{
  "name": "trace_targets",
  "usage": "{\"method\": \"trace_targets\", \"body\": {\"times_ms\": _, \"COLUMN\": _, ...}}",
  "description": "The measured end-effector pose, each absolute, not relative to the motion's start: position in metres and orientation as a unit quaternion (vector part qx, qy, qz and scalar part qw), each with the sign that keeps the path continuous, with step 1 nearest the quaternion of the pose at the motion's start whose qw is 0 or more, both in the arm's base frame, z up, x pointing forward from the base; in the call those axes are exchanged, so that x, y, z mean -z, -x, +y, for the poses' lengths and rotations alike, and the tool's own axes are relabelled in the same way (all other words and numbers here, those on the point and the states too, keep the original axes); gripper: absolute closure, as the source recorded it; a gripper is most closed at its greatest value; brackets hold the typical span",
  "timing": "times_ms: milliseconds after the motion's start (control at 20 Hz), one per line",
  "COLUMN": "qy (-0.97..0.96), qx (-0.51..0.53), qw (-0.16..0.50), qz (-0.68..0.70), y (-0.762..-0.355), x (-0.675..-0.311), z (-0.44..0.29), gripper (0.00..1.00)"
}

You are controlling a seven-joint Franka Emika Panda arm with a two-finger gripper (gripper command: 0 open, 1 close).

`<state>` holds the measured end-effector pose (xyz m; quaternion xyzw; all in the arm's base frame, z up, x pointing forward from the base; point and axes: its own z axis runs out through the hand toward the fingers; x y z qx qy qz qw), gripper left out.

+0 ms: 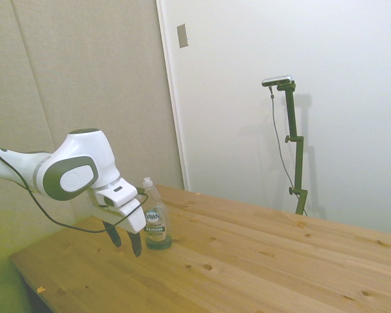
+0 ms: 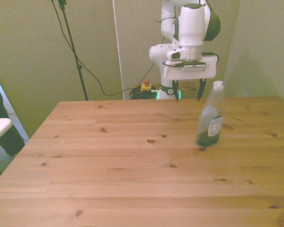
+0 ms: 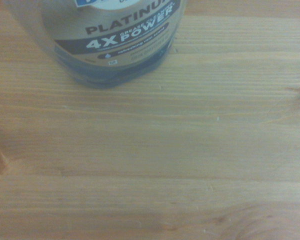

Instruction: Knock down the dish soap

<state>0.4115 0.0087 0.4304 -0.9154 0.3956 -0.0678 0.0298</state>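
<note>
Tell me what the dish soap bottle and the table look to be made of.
The dish soap bottle: seemingly clear, glossy plastic, since greenish liquid shows through its walls; white cap, probably plastic, and a printed label. The table: apparently light, pine-like wood with a smooth matte finish, shown by joined planks, grain and dark knots.

White rounded arm [image 1: 75, 171], grey joint panels, black cable, seemingly dark-fingered pincer [image 1: 125, 242].

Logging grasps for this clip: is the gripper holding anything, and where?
Nothing is held. The gripper hangs open beside the upright dish soap, jaws empty.
</note>
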Motion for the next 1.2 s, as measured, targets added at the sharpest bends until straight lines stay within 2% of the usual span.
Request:
{"method": "trace_targets", "body": {"times_ms": 100, "qy": 0.916, "qx": 0.068, "qw": 0.029, "qz": 0.394, "y": -0.412, "x": -0.431, "z": 0.008, "gripper": 0.00}}
{"method": "trace_targets", "body": {"times_ms": 150, "qy": 0.919, "qx": 0.070, "qw": 0.028, "qz": 0.387, "y": -0.412, "x": -0.432, "z": 0.006, "gripper": 1.00}}
{"method": "trace_targets", "body": {"times_ms": 700, "qy": 0.931, "qx": 0.120, "qw": 0.029, "qz": 0.344, "y": -0.438, "x": -0.482, "z": 0.024, "gripper": 1.00}}
{"method": "trace_targets", "body": {"times_ms": 1200, "qy": 0.923, "qx": 0.131, "qw": 0.009, "qz": 0.363, "y": -0.465, "x": -0.488, "z": 0.029, "gripper": 1.00}}
